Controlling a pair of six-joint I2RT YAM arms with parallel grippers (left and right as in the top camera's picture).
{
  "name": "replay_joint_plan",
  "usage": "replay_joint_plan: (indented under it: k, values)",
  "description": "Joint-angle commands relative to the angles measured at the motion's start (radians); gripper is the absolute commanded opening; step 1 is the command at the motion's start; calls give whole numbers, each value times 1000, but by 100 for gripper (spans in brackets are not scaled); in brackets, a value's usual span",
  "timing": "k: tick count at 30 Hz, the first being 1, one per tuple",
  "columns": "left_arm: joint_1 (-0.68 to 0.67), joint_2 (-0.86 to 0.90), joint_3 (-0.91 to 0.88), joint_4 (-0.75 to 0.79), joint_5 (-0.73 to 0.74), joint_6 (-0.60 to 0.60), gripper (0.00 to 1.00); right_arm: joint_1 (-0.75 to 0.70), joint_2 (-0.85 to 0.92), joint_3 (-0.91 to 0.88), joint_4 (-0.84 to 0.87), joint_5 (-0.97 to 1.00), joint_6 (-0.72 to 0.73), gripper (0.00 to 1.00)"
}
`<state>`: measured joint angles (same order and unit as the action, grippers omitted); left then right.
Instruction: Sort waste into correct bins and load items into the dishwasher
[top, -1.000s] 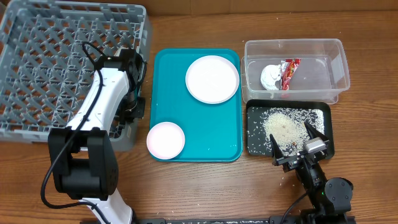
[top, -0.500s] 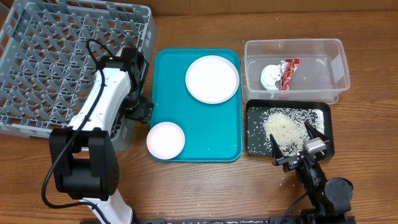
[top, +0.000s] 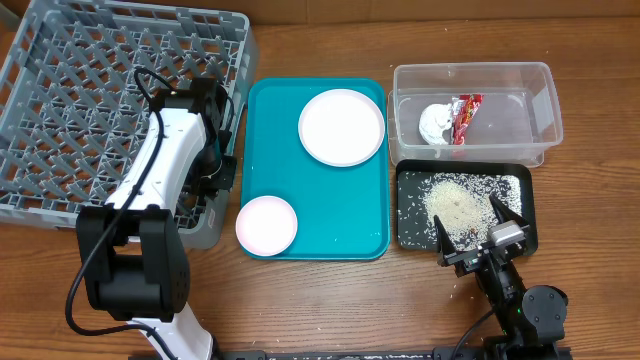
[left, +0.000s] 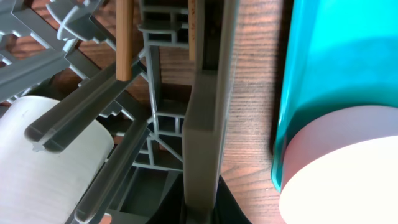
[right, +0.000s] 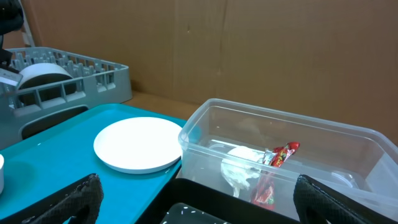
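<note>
The grey dish rack (top: 90, 100) lies at the left, and my left gripper (top: 224, 172) is shut on its right wall (left: 202, 143). Two wooden chopsticks (left: 124, 37) stand inside the rack. The white plate (top: 341, 127) and the pale pink bowl (top: 266, 224) sit on the teal tray (top: 330, 210). The clear tub (top: 540, 105) holds the napkin (top: 435, 122) and the red wrapper (top: 464, 117). The black tray (top: 408, 235) holds rice (top: 460, 200). My right gripper (top: 470, 222) is open and empty over the black tray's near edge. The grey-green bowl is out of view.
A few rice grains (top: 458, 292) lie on the wood by the black tray. The pink bowl (left: 342, 174) sits close to the rack's right wall. In the right wrist view the plate (right: 140, 144), the tub (right: 280, 143) and the rack (right: 68, 71) show ahead.
The rack has shifted a little to the right and turned slightly, with my left gripper on its right wall. The right arm has not moved.
</note>
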<state>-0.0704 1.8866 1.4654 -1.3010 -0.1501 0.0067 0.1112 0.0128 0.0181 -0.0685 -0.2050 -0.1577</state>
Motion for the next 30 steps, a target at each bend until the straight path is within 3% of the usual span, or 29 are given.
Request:
replay_joint_plan:
  k: [1,9,16,22,30]
  values:
    - [-21,-10,-2,-32,36,-21,4,2,-10,-10,7,2,3,100]
    - [-21,-10,-2,10,55,-312,4,2,-10,-10,7,2,3,100]
    - [-17,-10,-2,-8,25,-405,4,2,-10,-10,7,2,4,100]
    - [6,-10,-2,-13,9,-424,4,2,-10,-10,7,2,3,100]
    - [9,-10,-2,19,12,-270,4,2,-10,-10,7,2,4,100]
